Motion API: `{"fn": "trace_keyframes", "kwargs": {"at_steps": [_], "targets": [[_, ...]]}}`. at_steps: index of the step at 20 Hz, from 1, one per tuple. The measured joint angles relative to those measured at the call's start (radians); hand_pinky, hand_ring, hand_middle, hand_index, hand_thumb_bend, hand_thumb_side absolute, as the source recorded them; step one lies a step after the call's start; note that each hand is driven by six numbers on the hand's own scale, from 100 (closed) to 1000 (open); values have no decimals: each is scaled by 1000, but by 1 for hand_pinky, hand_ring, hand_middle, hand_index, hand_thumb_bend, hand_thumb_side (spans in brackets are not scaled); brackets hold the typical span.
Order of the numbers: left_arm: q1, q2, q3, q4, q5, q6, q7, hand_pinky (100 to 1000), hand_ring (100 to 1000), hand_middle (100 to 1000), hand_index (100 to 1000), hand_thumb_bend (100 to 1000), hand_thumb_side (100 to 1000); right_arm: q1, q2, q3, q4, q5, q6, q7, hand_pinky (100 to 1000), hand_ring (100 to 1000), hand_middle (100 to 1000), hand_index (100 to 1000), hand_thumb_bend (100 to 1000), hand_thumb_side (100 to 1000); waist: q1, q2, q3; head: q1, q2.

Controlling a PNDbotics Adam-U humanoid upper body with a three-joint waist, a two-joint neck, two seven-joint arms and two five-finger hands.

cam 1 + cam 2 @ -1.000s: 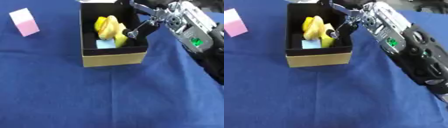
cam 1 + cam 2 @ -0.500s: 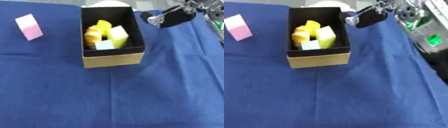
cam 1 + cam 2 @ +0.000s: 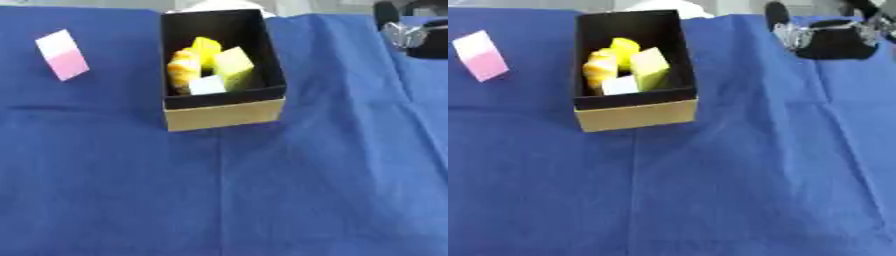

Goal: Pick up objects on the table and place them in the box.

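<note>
A cardboard box (image 3: pixel 224 114) with a black inside stands upright at the top middle of the blue cloth. Inside it lie a yellow-green block (image 3: pixel 233 64), a pale blue cube (image 3: pixel 208 85) and a yellow and orange rounded item (image 3: pixel 185 68). A pink and white block (image 3: pixel 63 54) lies on the cloth well to the left of the box. My right hand (image 3: pixel 833 42) hovers at the upper right, clear of the box, open and holding nothing. My left hand shows in neither view.
The blue cloth (image 3: pixel 262 190) covers the whole table, with folds in front of and beside the box. Something white (image 3: pixel 219 4) peeks out just behind the box at the far edge.
My right hand has drawn back from over the box to the upper right. The yellow-green block now rests inside the box. The view has also shifted.
</note>
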Motion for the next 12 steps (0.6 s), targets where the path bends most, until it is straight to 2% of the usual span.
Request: {"fn": "trace_keyframes", "kwargs": {"at_steps": [4, 6, 9, 12], "targets": [[14, 160, -7, 1, -50, 161, -76, 820, 646, 615, 853, 307, 533, 134, 39, -46, 0, 29, -51, -122, 793, 835, 744, 810, 100, 100, 9, -5, -24, 36, 10], [5, 229, -15, 23, -74, 216, -133, 827, 677, 643, 859, 335, 531, 179, 68, -58, 0, 56, -67, -175, 793, 835, 744, 810, 100, 100, 14, -7, -34, 52, 10], [-34, 315, -37, 94, -110, 246, -244, 843, 734, 692, 873, 398, 519, 219, 104, -66, 0, 100, -84, -232, 793, 833, 744, 810, 100, 100, 22, -7, -46, 70, 14], [-98, 374, -68, 190, -137, 242, -372, 851, 754, 713, 882, 432, 505, 235, 125, -66, 0, 135, -102, -267, 793, 831, 742, 808, 100, 100, 28, -7, -56, 83, 19]]}}
